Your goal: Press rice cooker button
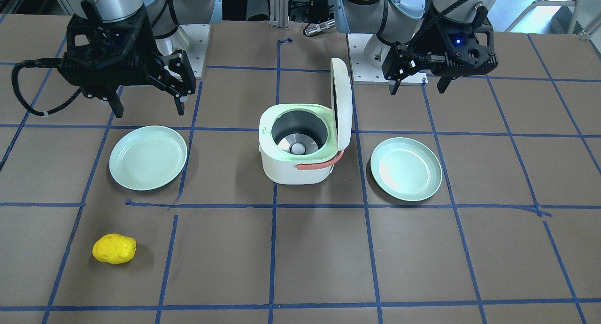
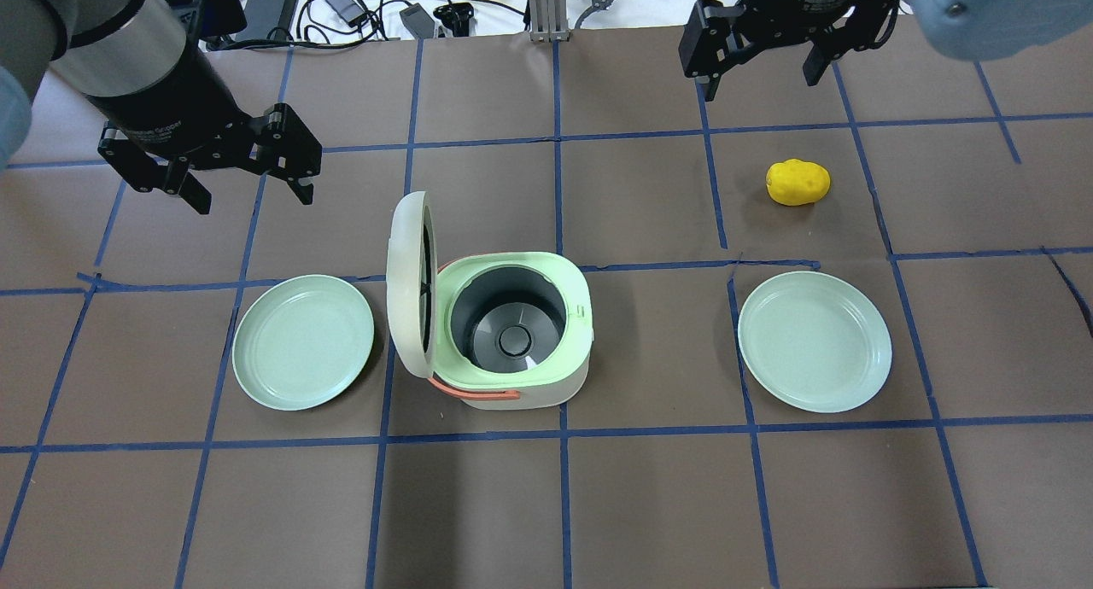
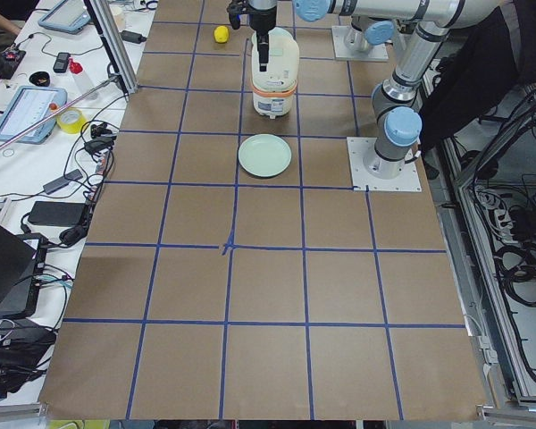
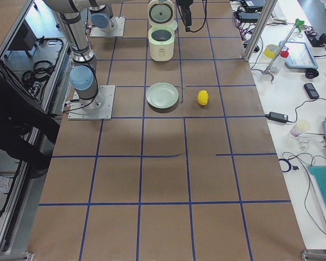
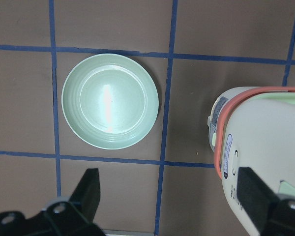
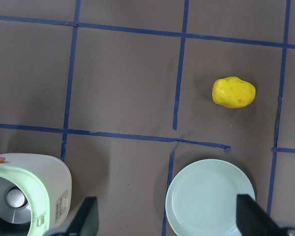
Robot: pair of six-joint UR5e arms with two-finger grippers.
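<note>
rice cooker (image 2: 540,394) is showing smooth cream plastic | inner pot (image 2: 472,311) is looking matt grey metal | plates (image 2: 303,341) are gleaming glossy | table (image 2: 683,504) is wearing matt brown paper

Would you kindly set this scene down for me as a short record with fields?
rice cooker: mid-table, between left plate and right plate
lid: open, standing upright on the left arm's side
button: pale pad on the lid's outer face, partly seen in the left wrist view; no gripper on it
left gripper: open, empty, raised on the left plate's side
right gripper: open, empty, raised on the right plate's side
plates: both empty
yellow potato: on the table, apart from the right plate
</note>
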